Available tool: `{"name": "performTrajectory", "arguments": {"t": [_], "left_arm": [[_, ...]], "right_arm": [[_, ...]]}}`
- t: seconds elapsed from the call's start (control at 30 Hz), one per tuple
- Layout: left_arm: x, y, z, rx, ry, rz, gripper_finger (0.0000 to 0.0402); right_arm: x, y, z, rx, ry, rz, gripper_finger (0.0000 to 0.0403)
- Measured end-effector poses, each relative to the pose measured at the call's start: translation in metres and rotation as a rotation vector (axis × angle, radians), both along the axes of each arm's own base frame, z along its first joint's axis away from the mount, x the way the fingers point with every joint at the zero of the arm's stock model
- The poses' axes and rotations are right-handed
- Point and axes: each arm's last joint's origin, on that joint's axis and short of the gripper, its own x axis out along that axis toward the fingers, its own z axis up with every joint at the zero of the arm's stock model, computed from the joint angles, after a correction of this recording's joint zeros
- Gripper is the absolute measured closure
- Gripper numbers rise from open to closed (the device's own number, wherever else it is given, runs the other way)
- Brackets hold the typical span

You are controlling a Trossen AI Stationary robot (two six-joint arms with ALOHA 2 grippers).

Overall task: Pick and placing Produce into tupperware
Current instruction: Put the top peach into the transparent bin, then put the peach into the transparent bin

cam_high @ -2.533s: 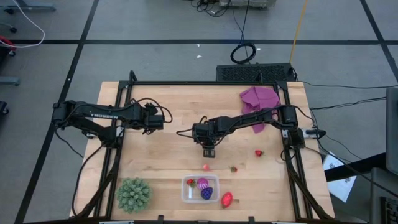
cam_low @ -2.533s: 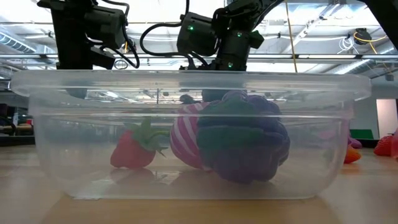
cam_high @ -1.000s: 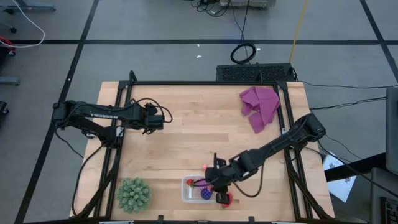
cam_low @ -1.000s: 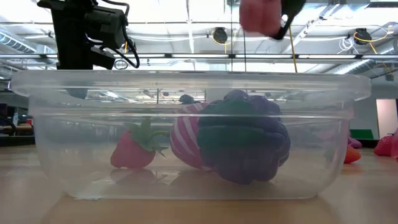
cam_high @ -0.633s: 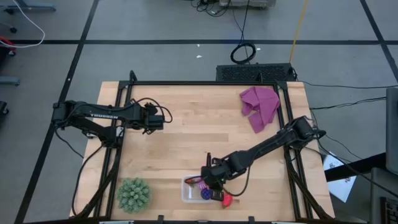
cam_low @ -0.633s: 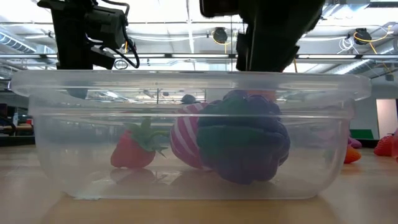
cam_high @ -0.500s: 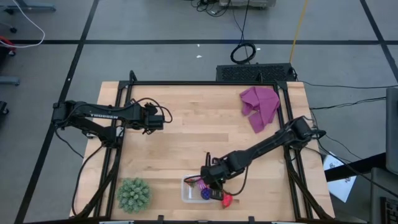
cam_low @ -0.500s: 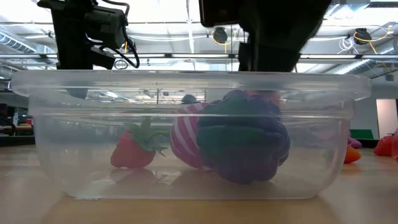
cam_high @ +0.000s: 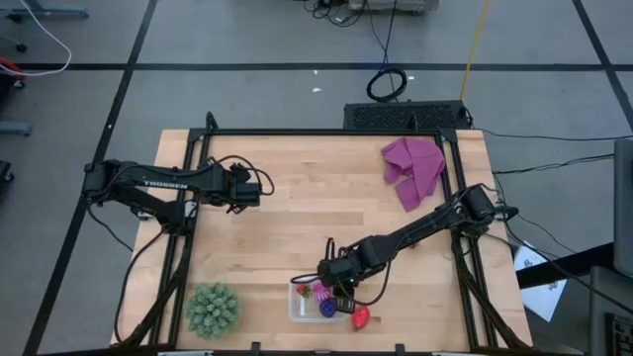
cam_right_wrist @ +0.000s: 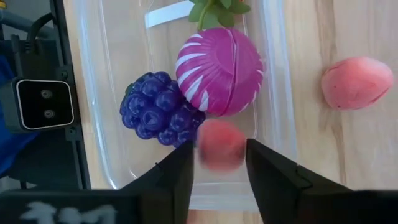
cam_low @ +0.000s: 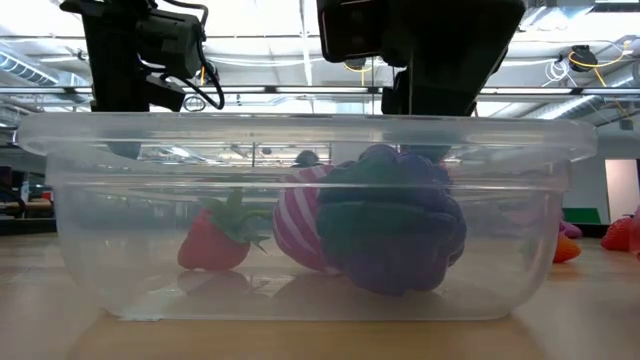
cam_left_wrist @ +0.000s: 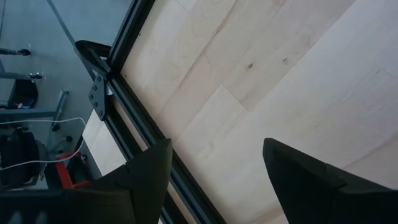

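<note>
1. The small pink-red piece sits between the right gripper's fingers, directly over the tupperware, at the bottom centre of the right wrist view. The fingers stand slightly apart, beside the piece; whether they grip it or have let go cannot be told.
2. Already inside the tupperware: the magenta ball, the grape bunch and a strawberry, visible low left in the low view.
3. Release judgement: part the fingers only while the piece is inside the rim, over the bare floor beside the grape bunch, so it does not bounce off the ball.
4. Lift straight up afterwards; a sideways exit could catch the wall and drag the box.
5. A pink-red fruit lies on the worktop just outside the box, upper right of the wrist view; probably next.
6. The left gripper waits upper left in the high view, fingers parted and empty.
</note>
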Motion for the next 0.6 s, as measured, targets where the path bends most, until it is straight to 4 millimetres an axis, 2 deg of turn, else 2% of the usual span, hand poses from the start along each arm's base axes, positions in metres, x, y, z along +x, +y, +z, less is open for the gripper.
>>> {"name": "performTrajectory", "arguments": {"t": [0.17,0.33,0.6], "left_arm": [[0.0,0.0,0.0,0.0,0.0,0.0,0.0144],[0.0,0.0,0.0,0.0,0.0,0.001,0.0144],[0.0,0.0,0.0,0.0,0.0,0.0,0.0144]], "right_arm": [[0.001,-0.001,0.0,-0.001,-0.006,0.005,0.0237],[0.005,0.001,0.002,0.003,-0.07,0.049,0.023],[0.005,0.001,0.032,0.025,-0.245,0.111,0.024]]}}
